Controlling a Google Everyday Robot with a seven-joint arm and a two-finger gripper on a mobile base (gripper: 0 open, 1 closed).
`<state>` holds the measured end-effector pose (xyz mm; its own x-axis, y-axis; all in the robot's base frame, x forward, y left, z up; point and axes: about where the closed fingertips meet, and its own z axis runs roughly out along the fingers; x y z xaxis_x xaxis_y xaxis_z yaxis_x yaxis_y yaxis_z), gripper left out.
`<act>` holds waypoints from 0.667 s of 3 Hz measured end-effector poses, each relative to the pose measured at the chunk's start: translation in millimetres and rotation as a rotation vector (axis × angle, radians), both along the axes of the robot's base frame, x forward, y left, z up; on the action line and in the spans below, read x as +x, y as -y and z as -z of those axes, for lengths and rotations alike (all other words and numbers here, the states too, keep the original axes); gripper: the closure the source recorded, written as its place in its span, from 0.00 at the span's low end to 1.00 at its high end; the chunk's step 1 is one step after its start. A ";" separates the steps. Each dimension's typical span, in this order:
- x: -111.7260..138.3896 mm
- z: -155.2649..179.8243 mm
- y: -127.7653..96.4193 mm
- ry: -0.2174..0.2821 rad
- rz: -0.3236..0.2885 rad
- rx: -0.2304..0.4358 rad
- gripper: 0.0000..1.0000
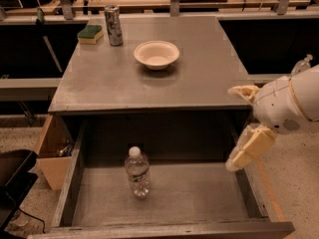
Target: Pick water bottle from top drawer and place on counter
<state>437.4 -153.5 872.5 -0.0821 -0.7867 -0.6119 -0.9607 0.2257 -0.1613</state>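
Observation:
The water bottle (137,173) is clear with a white cap and stands upright on the bottom of the open top drawer (199,193), left of its middle. The counter (149,83) is the grey tabletop directly above the drawer. My gripper (232,128) comes in from the right, over the drawer's right side wall and just below the counter's front right corner. Its two tan fingers (249,148) are spread wide apart and hold nothing. It is well to the right of the bottle and higher than it.
On the counter stand a white bowl (156,54), a silver can (113,25) and a green-yellow sponge (90,33) at the back left. A tan wooden box (52,156) sits left of the drawer. Another bottle (301,63) shows at the right edge.

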 end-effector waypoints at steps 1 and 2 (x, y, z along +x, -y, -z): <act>-4.7 30.9 -32.1 0.016 -0.069 0.218 0.00; -6.7 34.7 -65.7 0.015 -0.106 0.403 0.00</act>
